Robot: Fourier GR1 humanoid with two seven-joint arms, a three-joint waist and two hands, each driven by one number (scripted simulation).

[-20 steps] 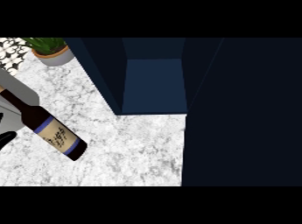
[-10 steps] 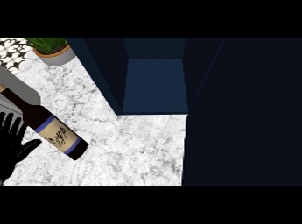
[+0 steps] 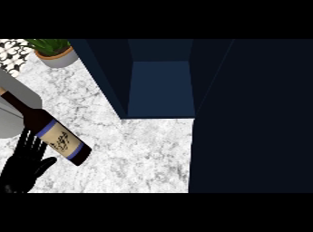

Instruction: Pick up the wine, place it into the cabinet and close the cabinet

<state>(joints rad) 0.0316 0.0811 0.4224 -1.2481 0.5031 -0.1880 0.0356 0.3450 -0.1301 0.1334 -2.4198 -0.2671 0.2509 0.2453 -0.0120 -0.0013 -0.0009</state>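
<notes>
Cabinet of dark navy panels (image 3: 162,86) stood open at the back of the white marble bench (image 3: 139,154). Left of the cabinet lay the dark glass wine bottle with a blue-edged label (image 3: 48,129). Farther left of the cabinet, the black left hand (image 3: 25,167) was spread wide with straight fingers and held nothing.

the only lettering in view stands on the wine bottle (image 3: 35,118): a cream label (image 3: 63,142), edged by a blue band at each end, wraps the dark body and carries a few lines of dark script. the strokes are too small and blurred to read; no word, brand, year or number can be made out on it.
</notes>
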